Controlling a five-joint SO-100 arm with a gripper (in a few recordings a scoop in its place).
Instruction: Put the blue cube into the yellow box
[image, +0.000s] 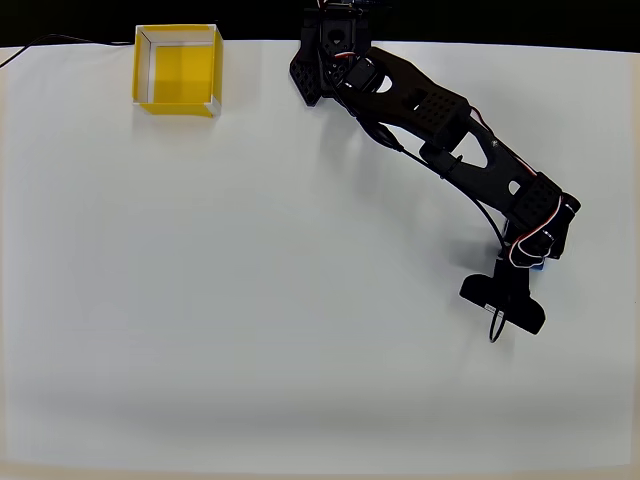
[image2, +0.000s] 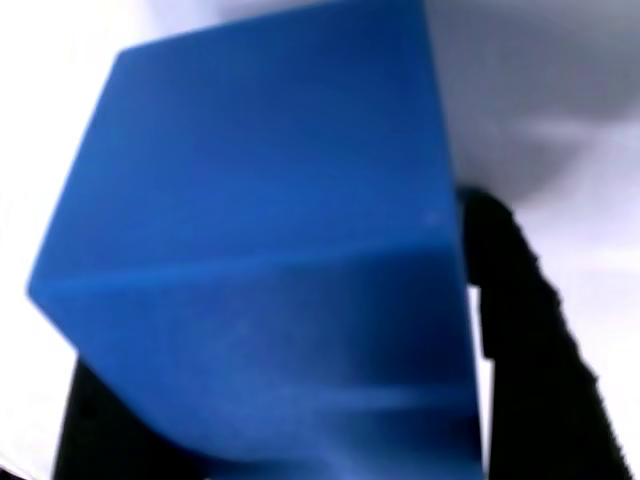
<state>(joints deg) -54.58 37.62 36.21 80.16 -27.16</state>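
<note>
On the right half of the white table (image: 250, 300) in the overhead view, my black arm (image: 430, 115) reaches diagonally from its base at the top edge down to the right, wrist bent over the tabletop. My gripper (image: 535, 258) sits under the wrist and is mostly hidden by the servo and the camera mount (image: 503, 300). A sliver of the blue cube (image: 538, 266) peeks out just below the wrist, right at the gripper, well apart from the yellow box (image: 178, 70). The box sits at the table's top left edge, open top up, whitish rims showing.

In the wrist view the blue cube (image2: 270, 260) is huge and blurred, tilted, one edge running across the frame. My dark fingers (image2: 520, 320) show at the right of the cube and at the lower left; both meet its faces, so the cube lies between them. My gripper (image2: 290, 400) reads as clamped on the cube. I cannot tell if the cube is touching the table or lifted off it; white surface shows behind it at the top and right.
</note>
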